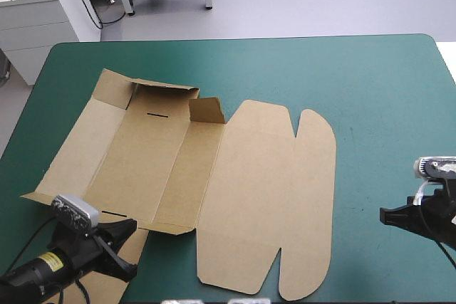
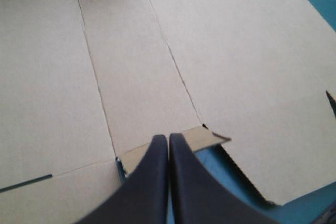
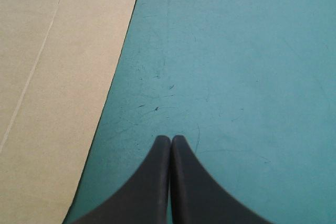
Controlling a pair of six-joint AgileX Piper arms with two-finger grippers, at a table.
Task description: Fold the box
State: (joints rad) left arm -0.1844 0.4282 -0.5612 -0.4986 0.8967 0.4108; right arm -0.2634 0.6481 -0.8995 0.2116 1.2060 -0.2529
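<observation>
Near the box (image 1: 263, 197) both the left hand (image 2: 168, 138) and right hand (image 3: 171, 139) sit closed.

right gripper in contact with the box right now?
No, the right gripper, shut, is over bare teal-green cover, and the box lies off to one side with a clear gap between them.

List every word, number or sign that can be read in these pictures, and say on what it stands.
Nothing here can be read.
A yellow label on the left arm: print too small to read.
The box: plain brown board, no print; its dark lines are cut slots.
</observation>
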